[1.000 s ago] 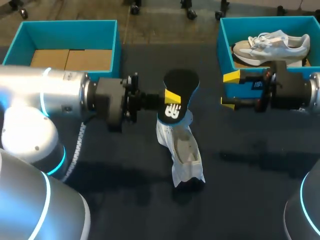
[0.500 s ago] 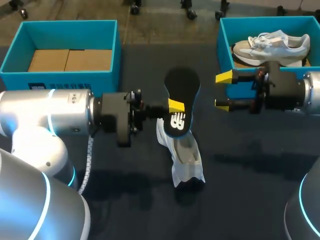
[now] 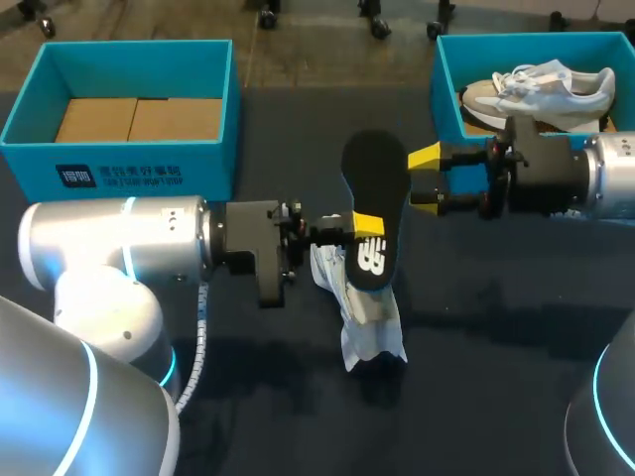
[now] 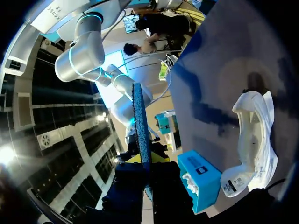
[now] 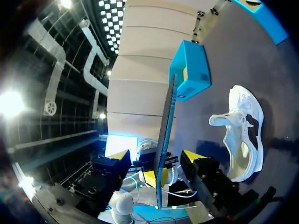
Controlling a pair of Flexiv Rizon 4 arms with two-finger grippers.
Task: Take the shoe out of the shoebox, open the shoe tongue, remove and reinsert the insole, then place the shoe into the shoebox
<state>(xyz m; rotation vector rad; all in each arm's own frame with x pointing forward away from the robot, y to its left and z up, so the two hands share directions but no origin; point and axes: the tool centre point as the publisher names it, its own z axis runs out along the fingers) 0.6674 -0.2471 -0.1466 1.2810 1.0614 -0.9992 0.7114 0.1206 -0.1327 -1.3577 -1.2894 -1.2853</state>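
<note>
Grasping insole (image 3: 374, 198), left end effector (image 3: 365, 228), right end effector (image 3: 424, 178) released — wrist views: insole edge-on

This looks like a robotics lab set up for a trial. Two silver arms with glowing blue rings at their joints work over a dark desk (image 3: 496, 397). The left arm (image 3: 119, 238) comes in at the left edge of the frame, the right arm (image 3: 610, 174) at the right edge. Two matching teal boxes are laid out like test props, the left shoebox (image 3: 129, 171) at upper left and the right shoebox (image 3: 446, 94) at upper right.
</note>
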